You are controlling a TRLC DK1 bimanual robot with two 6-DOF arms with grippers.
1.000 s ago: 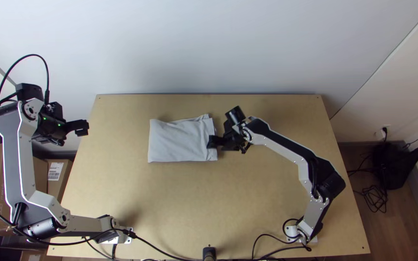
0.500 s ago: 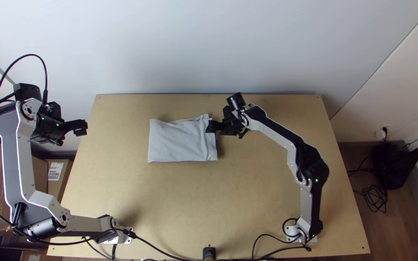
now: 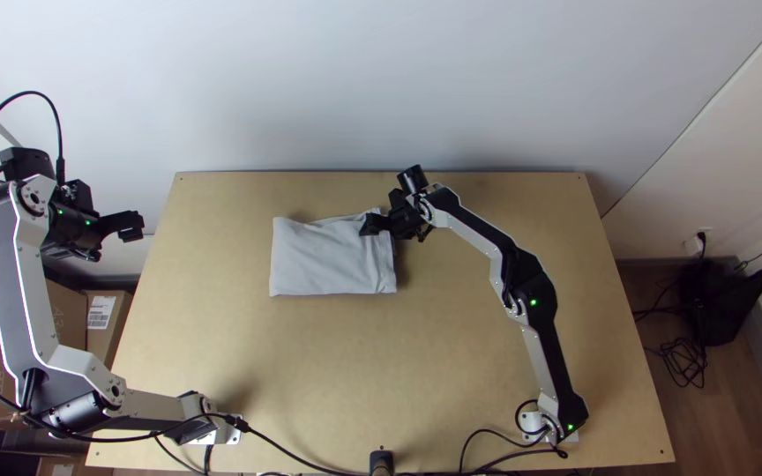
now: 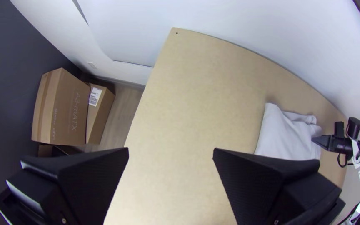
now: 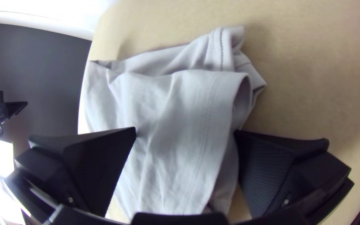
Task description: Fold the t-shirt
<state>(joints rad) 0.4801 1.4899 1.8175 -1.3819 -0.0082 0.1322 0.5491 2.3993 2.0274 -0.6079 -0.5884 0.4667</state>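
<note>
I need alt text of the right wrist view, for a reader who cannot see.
Open fingers of the right gripper straddle part of a folded, wrinkled light grey t-shirt on a wooden table. Farther off, the left gripper hangs before a dark surface.

Wooden table [image 3: 310, 370], cardboard boxes [image 4: 65, 110], pale wall [image 3: 354, 79], tangled cables [image 3: 684, 353]

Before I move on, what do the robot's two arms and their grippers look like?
The left arm and right arm have silver-grey links, black joints and small green lights. A black cable loops above the left arm's far end. The left gripper and right gripper are black, with wide, flat, wedge-shaped fingers whose inner faces are finely textured.
</note>
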